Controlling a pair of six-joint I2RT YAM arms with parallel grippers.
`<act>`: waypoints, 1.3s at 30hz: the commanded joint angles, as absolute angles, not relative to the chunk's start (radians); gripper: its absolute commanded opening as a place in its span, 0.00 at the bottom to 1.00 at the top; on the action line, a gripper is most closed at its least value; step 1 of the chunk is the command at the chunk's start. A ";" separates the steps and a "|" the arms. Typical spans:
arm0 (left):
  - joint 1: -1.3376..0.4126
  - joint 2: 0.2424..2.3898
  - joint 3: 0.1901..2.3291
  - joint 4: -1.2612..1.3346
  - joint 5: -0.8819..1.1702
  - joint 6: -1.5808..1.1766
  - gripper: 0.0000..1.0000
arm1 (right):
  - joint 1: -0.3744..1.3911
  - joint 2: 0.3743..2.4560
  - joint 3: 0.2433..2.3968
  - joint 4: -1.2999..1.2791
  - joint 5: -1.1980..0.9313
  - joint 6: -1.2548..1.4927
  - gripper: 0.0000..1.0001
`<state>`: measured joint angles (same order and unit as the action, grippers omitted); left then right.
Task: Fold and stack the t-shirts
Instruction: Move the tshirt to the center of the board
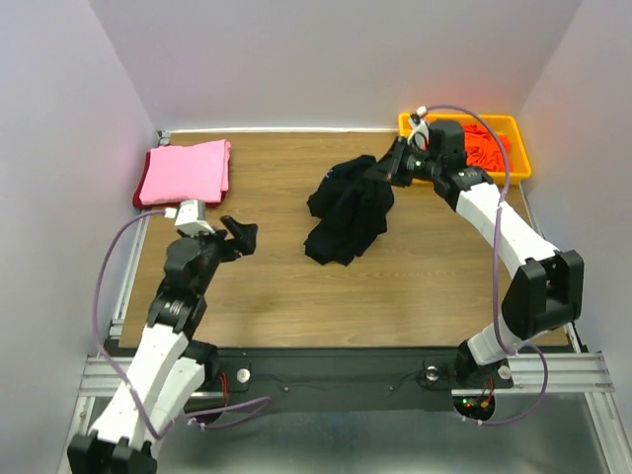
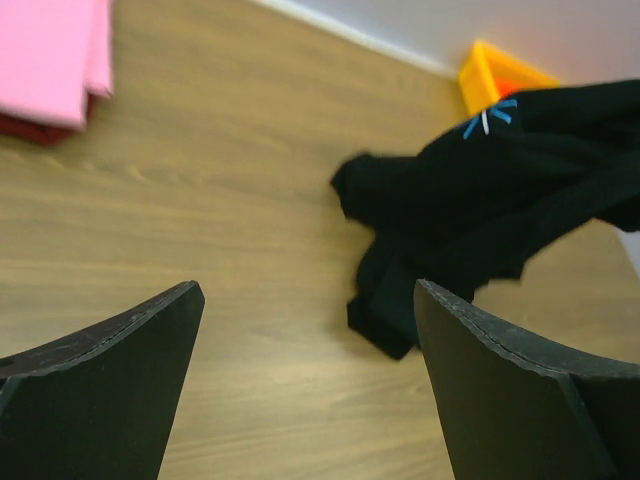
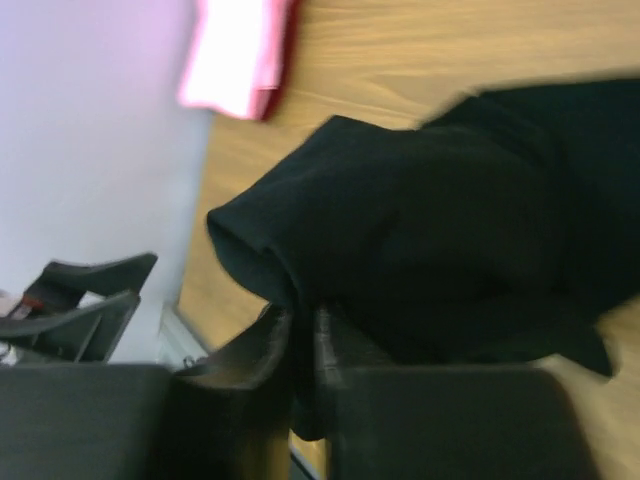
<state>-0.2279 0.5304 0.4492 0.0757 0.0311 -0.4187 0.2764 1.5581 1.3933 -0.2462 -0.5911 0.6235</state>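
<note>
1. Top view: the right end effector is pinched nearly shut on the far right edge of the black t-shirt. The rest of the shirt is a crumpled, soft heap sagging from its tips onto the wood-grain surface. Just behind this end effector is a yellow tray of hard plastic, holding rumpled orange t-shirts. The left end effector is spread wide and grips nothing. The black heap lies to its right and apart from it. A flat, square-folded pink t-shirt lies beyond it to the left.

2. Left wrist view: two broad, matte black fingers are splayed over bare wood. The black t-shirt, wrinkled and with small blue stitches, lies ahead and to their right. The pink t-shirt rests on a dark red t-shirt, ahead to their left.

3. Right wrist view: the fingers meet on a rounded fold of the black t-shirt. The image is blurred.
</note>
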 commanded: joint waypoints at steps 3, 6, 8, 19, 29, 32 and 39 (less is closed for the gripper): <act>-0.297 0.741 0.483 0.267 0.166 -0.433 0.98 | 0.247 1.572 1.275 -0.198 -0.318 0.630 0.43; -0.371 0.834 0.511 0.279 0.147 -0.399 0.98 | 0.215 1.600 1.256 -0.207 -0.192 0.614 0.58; -0.414 0.905 0.538 0.284 0.130 -0.370 0.98 | 0.196 1.594 1.270 -0.239 -0.126 0.583 0.68; -0.502 1.252 0.675 0.370 0.212 -0.393 0.93 | 0.192 1.293 1.094 -0.331 -0.094 0.474 0.99; -0.505 1.448 0.778 0.377 0.344 -0.396 0.87 | 0.192 1.052 0.855 -0.387 -0.126 0.526 1.00; -0.511 1.482 0.814 0.377 0.351 -0.364 0.86 | 0.192 1.040 0.825 -0.393 -0.136 0.538 1.00; -0.511 1.588 0.883 0.342 0.313 -0.296 0.88 | 0.190 1.008 0.827 -0.403 -0.135 0.546 1.00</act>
